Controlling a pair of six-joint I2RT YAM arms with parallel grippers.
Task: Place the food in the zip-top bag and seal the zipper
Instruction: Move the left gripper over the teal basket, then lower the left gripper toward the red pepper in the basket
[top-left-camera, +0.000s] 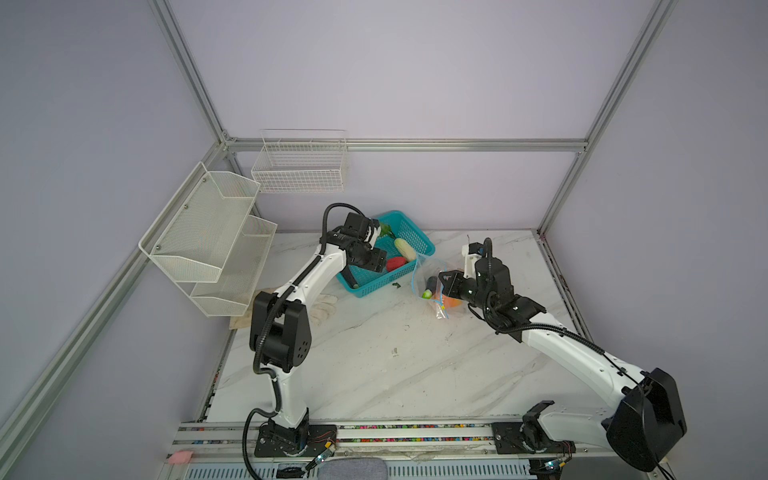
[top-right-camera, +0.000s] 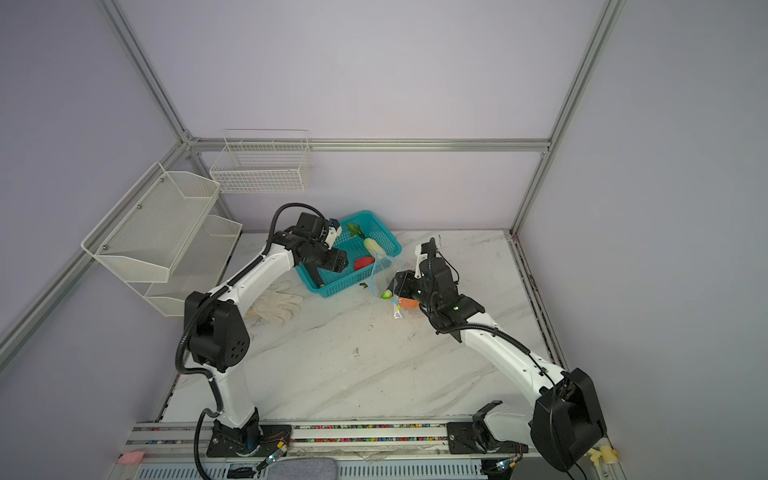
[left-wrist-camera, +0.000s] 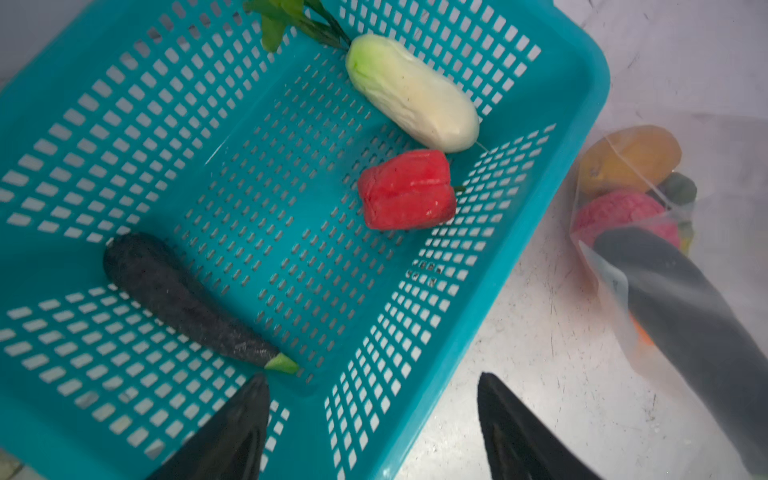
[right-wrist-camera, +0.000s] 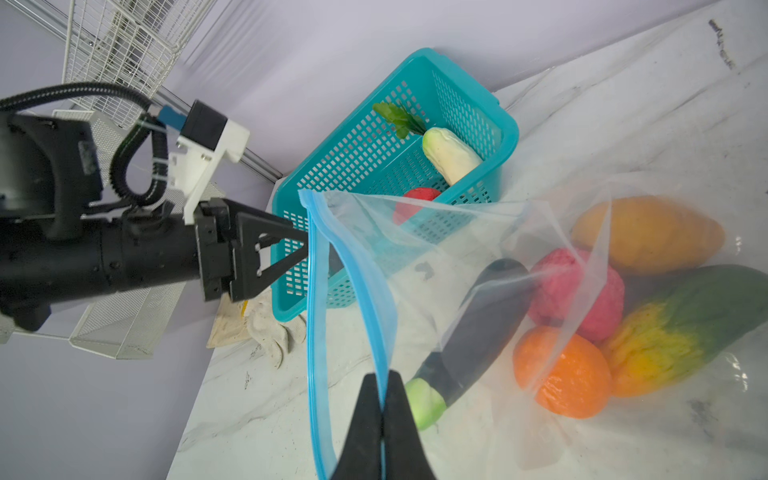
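Inside basket: three foods; bag: five; left fingers wide, empty; right fingers pinch zipper.

L arm reaches fwd w/ L gripper jaws spread wide, R arm angles inward w/ R gripper pinched tight.

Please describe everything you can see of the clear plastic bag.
The bag is clear, thin, crinkly plastic with a blue zipper strip along its mouth. It lies on the marble table, mouth open and held up by the right pincer, shut on the strip. Inside are a mango, a pink piece, an orange and a papaya; an eggplant lies at the mouth.
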